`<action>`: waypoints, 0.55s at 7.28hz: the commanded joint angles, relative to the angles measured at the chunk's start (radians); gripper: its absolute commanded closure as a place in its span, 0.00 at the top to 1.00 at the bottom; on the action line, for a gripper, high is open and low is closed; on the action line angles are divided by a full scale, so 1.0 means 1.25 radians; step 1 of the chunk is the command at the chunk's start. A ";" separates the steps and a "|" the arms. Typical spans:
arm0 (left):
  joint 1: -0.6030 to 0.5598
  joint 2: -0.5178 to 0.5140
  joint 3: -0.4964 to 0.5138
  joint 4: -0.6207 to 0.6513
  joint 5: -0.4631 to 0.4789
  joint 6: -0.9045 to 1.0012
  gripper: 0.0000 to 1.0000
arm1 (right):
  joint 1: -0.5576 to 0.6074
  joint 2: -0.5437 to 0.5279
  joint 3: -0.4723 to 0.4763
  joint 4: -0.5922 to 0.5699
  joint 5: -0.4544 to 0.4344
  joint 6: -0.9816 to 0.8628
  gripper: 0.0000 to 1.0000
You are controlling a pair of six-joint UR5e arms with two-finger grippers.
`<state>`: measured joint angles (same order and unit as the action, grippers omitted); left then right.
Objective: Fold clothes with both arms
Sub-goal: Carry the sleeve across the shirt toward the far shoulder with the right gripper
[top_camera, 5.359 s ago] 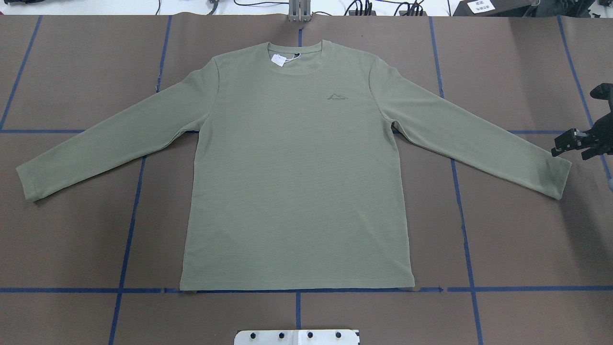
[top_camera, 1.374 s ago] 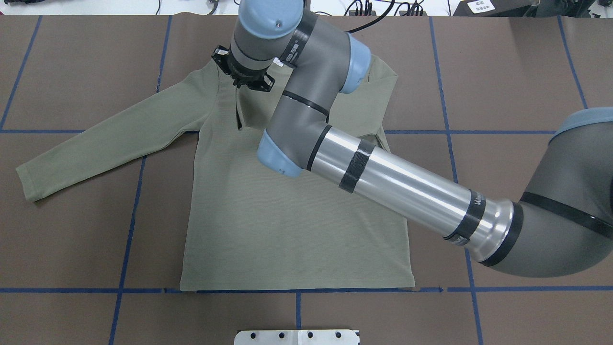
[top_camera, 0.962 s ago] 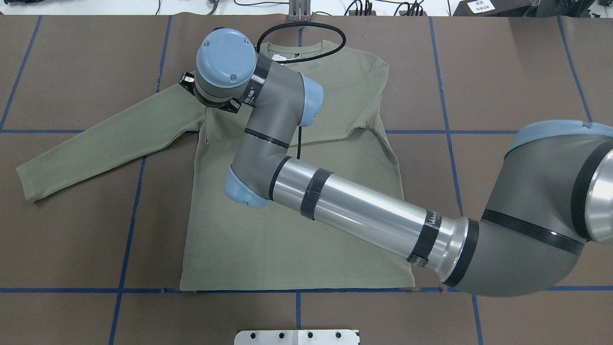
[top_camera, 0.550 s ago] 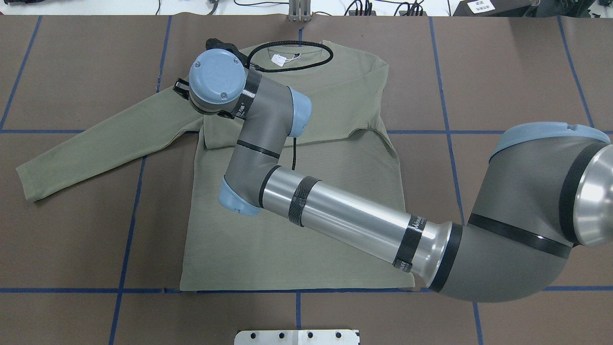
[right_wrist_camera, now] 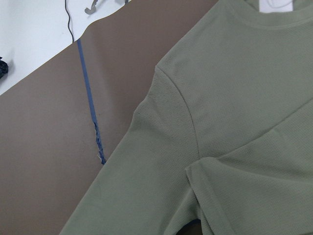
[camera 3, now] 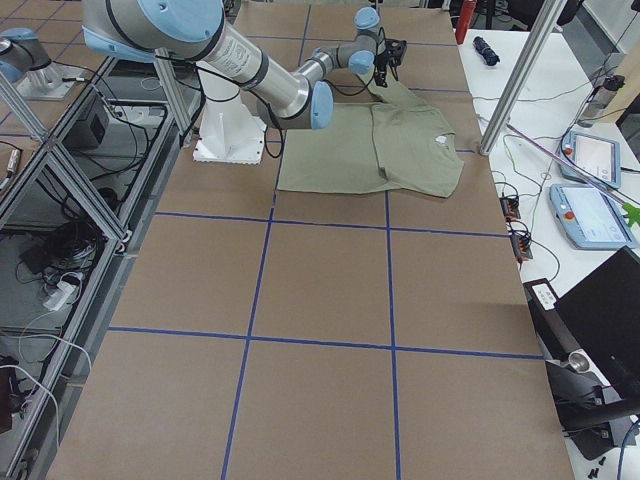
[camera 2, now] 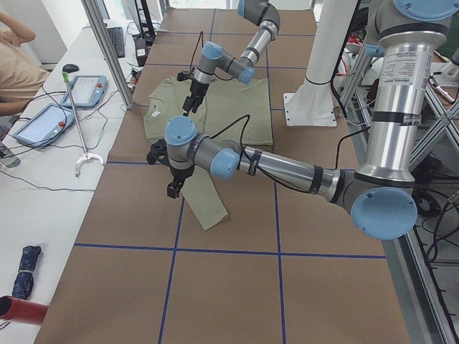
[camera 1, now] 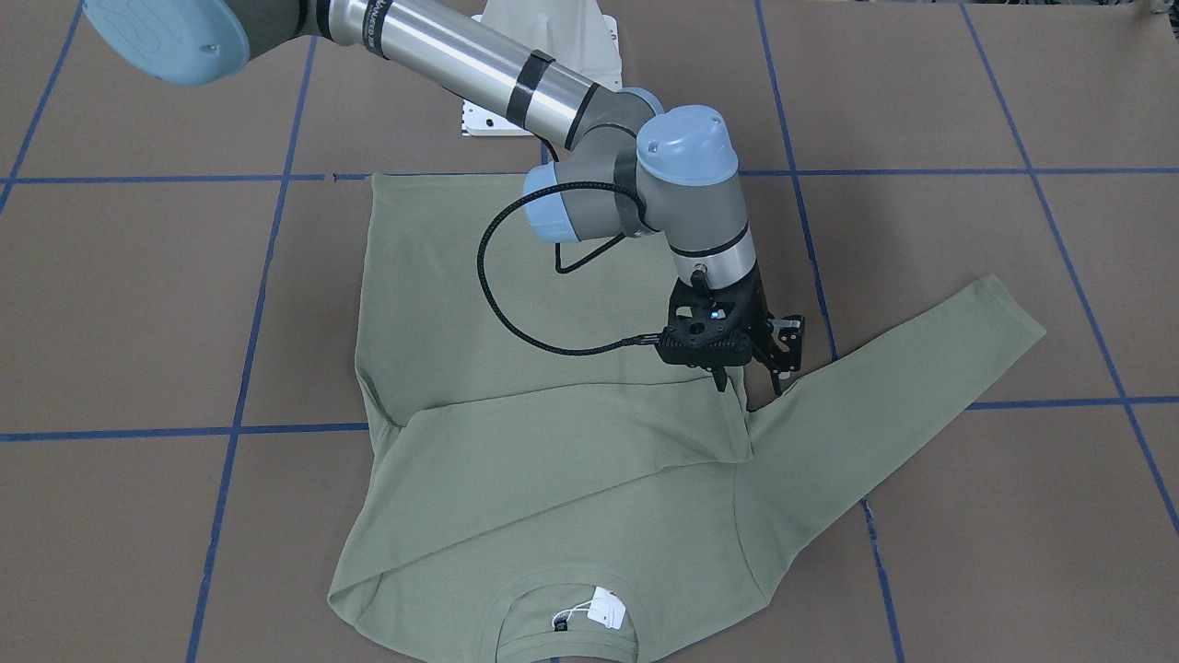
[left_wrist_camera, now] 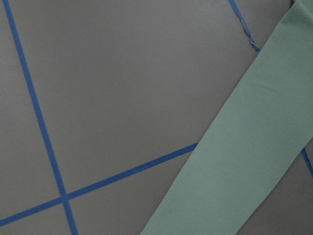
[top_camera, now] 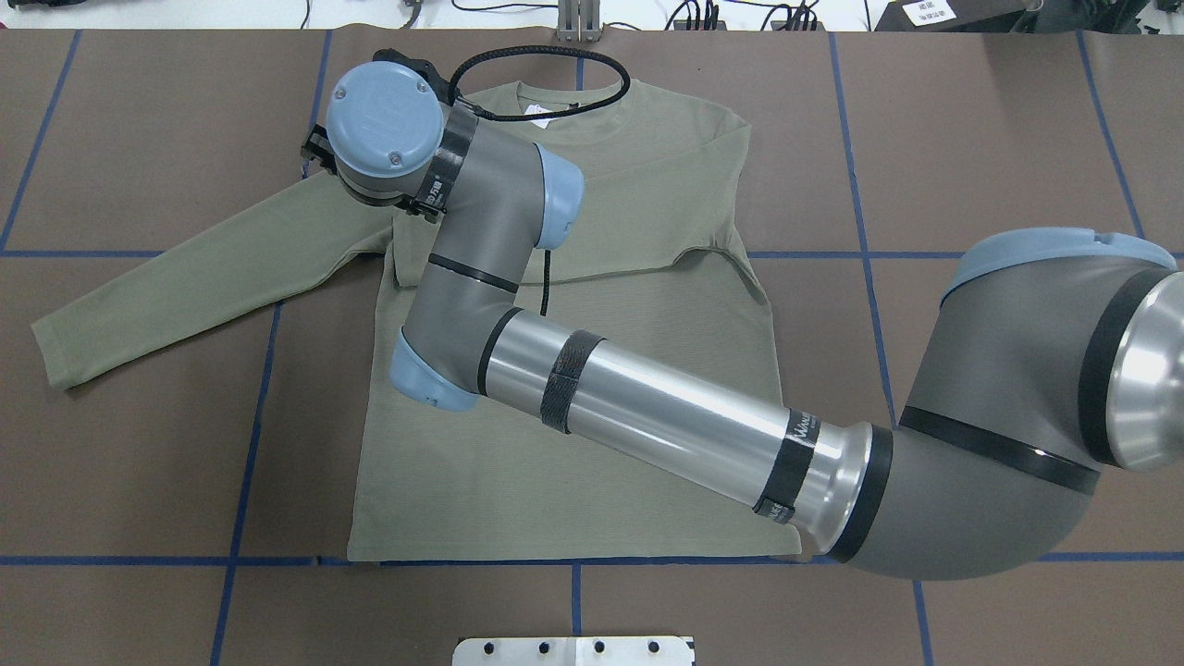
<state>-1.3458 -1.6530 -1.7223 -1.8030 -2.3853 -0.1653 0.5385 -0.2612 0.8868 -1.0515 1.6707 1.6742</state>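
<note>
The sage-green shirt lies flat, chest up, collar and white tag away from the robot. Its right sleeve lies folded across the chest, with the cuff near the left armpit. The left sleeve is stretched out flat. My right gripper hovers open and empty over the left armpit; in the overhead view its wrist hides it. My left gripper shows only in the exterior left view, beside the left sleeve; it is open.
Brown table cover with a blue tape grid. The white pedestal base is at the robot's edge. A side bench holds tablets, and a person sits there. The right forearm spans the shirt's body.
The right arm swept the right sleeve across the chest and let it go. In the last half second its wrist moved further left, past the left shoulder. The shirt stays still.
</note>
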 commanded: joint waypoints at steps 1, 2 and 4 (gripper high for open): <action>0.057 0.002 0.033 -0.051 -0.005 -0.136 1.00 | 0.037 -0.124 0.233 -0.159 0.074 -0.005 0.99; 0.081 0.018 0.036 -0.084 -0.004 -0.185 1.00 | 0.056 -0.215 0.330 -0.160 0.095 -0.009 0.99; 0.119 0.075 0.134 -0.359 0.005 -0.321 1.00 | 0.164 -0.411 0.529 -0.159 0.234 -0.046 0.99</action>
<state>-1.2229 -1.5942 -1.6366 -2.0417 -2.3841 -0.4573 0.6641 -0.6157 1.3901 -1.2477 1.8588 1.6524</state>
